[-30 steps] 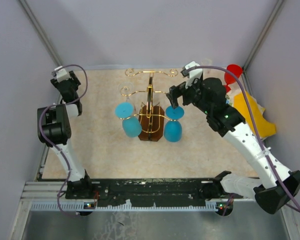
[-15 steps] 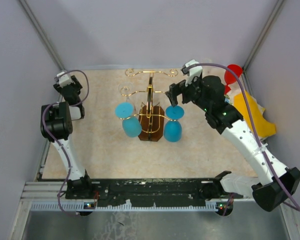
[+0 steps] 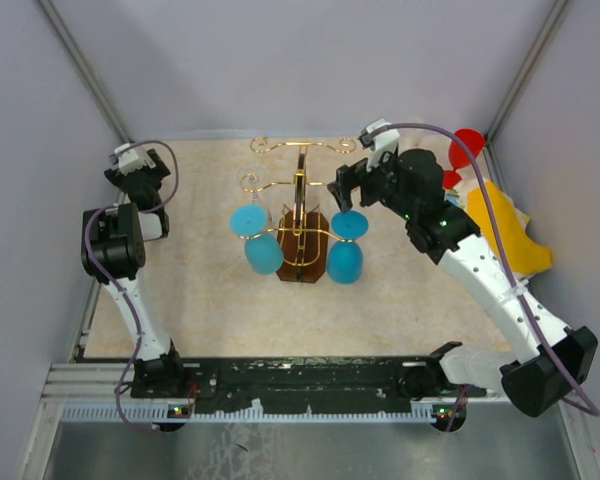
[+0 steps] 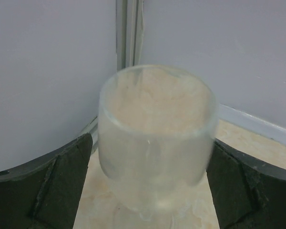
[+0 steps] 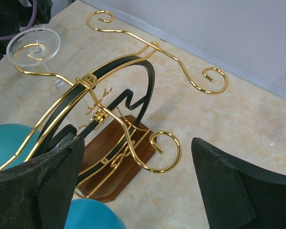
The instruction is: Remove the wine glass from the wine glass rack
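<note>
Top external view: the wine glass rack [image 3: 302,225] stands mid-desk, nearer the far edge. A left blue wine glass [image 3: 263,253] and a right blue wine glass [image 3: 346,260] hang from it bowl-down. The right gripper [image 3: 345,186], fingers spread wide and empty, hovers just above the right blue wine glass. Near the far-left corner, the left gripper [image 3: 145,170] flanks a clear glass [image 4: 157,138]; possibly touching it, but I cannot tell whether it grips.

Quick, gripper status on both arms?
Left gripper: fingers flank a clear glass; grip cannot be told.
Right gripper: open, holding nothing.
</note>
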Available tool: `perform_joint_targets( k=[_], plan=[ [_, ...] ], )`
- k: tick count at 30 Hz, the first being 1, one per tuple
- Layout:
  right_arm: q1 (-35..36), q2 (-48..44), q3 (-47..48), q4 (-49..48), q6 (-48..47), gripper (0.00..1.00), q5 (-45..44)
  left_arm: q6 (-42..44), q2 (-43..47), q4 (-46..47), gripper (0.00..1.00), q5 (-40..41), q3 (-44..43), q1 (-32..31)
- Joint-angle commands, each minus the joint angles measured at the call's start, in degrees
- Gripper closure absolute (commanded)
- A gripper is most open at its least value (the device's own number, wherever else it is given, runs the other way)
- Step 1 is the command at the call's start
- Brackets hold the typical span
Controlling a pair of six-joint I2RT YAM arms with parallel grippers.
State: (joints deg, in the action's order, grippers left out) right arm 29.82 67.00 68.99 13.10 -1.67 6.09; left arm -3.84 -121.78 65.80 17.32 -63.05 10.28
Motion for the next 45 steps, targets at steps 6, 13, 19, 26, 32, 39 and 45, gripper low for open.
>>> perform_joint_targets(
  k=[6,13,19,26,32,39,45],
  plan=[
    [-0.47,7.77,14.18,7.11,10.1,0.29,6.69,-2.88,4.13,-1.92,0.0,-2.9,2.08,-0.08],
    [-0.4,16.63,25.37,11.99,23.77,0.39,16.12,-3.46,7.49,-2.65,0.0,-1.66,4.78,-0.43],
    [2.28,24.29,35.3,16.63,27.84,0.44,21.18,-3.73,9.77,-5.3,0.0,-1.59,3.79,-0.97],
    [6.19,32.26,44.71,22.54,28.11,0.48,19.89,-5.89,13.7,-9.02,0.0,-1.99,4.36,-1.48],
    [8.16,37.7,52.85,29.11,27.9,0.51,16.87,-7.83,17.8,-19.52,0.0,-5.23,-0.29,-1.49],
    [9.65,43.03,61.9,35.85,28.69,0.54,13.3,-11.68,22.24,-31.16,0.0,-9.22,-5.14,-1.57],
    [10.69,47.74,68.16,40.3,29.35,0.55,11.81,-13.91,26.42,-37.85,0.0,-9.86,-6.6,-1.58]
  ],
)
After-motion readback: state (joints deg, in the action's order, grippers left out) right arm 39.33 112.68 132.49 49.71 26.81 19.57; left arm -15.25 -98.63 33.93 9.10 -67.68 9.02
